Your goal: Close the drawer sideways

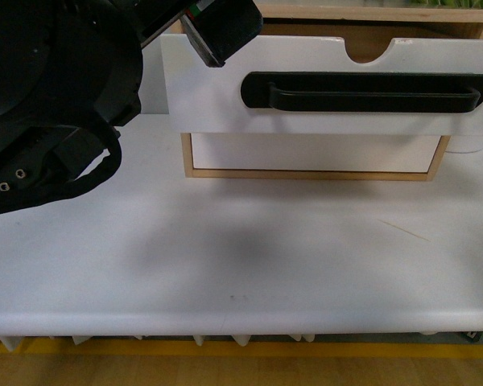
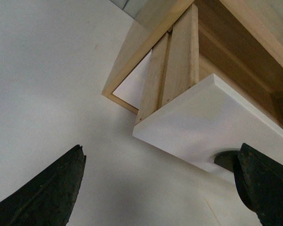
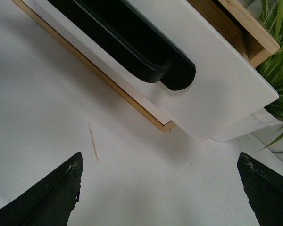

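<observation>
The drawer (image 1: 209, 96) has a white front, a long black bar handle (image 1: 362, 90) and a half-round notch (image 1: 370, 50). It stands pulled out from the wooden cabinet (image 1: 435, 14). My left arm (image 1: 56, 80) fills the upper left, by the drawer's left end. In the left wrist view the left gripper (image 2: 160, 148) is open, with the drawer front's corner (image 2: 203, 122) between its fingers and its wooden side (image 2: 179, 61) showing. In the right wrist view the right gripper (image 3: 159, 155) is open and empty above the table, short of the drawer front (image 3: 226, 80) and handle (image 3: 132, 42).
A plain white drawer front (image 1: 306, 153) sits shut in the wooden frame (image 1: 306, 174) below. The white table (image 1: 241, 257) runs to its front edge (image 1: 241, 330). A thin wooden sliver (image 3: 93, 142) lies on the table. A green plant (image 3: 278, 47) stands beside the cabinet.
</observation>
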Controlling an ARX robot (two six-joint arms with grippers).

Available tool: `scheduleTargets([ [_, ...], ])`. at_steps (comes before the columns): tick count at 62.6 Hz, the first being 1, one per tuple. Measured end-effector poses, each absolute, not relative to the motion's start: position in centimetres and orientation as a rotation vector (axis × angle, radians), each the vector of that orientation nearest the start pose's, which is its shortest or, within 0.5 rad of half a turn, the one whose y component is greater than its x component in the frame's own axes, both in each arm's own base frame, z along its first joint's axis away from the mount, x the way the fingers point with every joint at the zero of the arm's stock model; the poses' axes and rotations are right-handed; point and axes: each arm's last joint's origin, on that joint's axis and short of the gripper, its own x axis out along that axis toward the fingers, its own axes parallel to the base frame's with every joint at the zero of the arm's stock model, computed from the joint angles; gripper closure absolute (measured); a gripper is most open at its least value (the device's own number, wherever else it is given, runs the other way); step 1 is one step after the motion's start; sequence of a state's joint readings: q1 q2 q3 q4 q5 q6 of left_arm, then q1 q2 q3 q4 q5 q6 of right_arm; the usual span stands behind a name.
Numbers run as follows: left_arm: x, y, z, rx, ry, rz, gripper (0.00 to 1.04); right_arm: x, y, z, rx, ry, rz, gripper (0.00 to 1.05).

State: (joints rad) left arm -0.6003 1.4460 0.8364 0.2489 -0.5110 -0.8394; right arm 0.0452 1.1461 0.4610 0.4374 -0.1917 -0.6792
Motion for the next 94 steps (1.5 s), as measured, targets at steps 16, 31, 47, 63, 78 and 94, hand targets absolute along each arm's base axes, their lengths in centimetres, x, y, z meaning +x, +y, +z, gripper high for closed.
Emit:
scheduleTargets([
  [16,27.4,-17.1,24.2,-0.637,0.33,0.021,0.06,26.0,2.3,21.5,-0.656,0.166,0.313,0.09],
  [31,28.6,-18.0,24.2,-0.62,0.342,-0.008,0.06,28.4,3.4,21.8,-0.663,0.158,0.327,0.09],
  [47,31.4,-19.9,24.3,-0.587,0.356,-0.06,0.06,31.3,4.2,21.7,-0.666,0.165,0.326,0.09],
  [63,34.1,-20.8,24.4,-0.57,0.366,-0.089,0.06,33.7,4.5,21.7,-0.666,0.163,0.317,0.09],
  [78,37.6,-21.4,24.6,-0.563,0.369,-0.11,0.06,36.4,4.5,21.8,-0.664,0.161,0.292,0.09],
  [94,40.6,-22.2,24.8,-0.571,0.372,-0.13,0.06,39.4,4.1,21.6,-0.634,0.174,0.236,0.09],
])
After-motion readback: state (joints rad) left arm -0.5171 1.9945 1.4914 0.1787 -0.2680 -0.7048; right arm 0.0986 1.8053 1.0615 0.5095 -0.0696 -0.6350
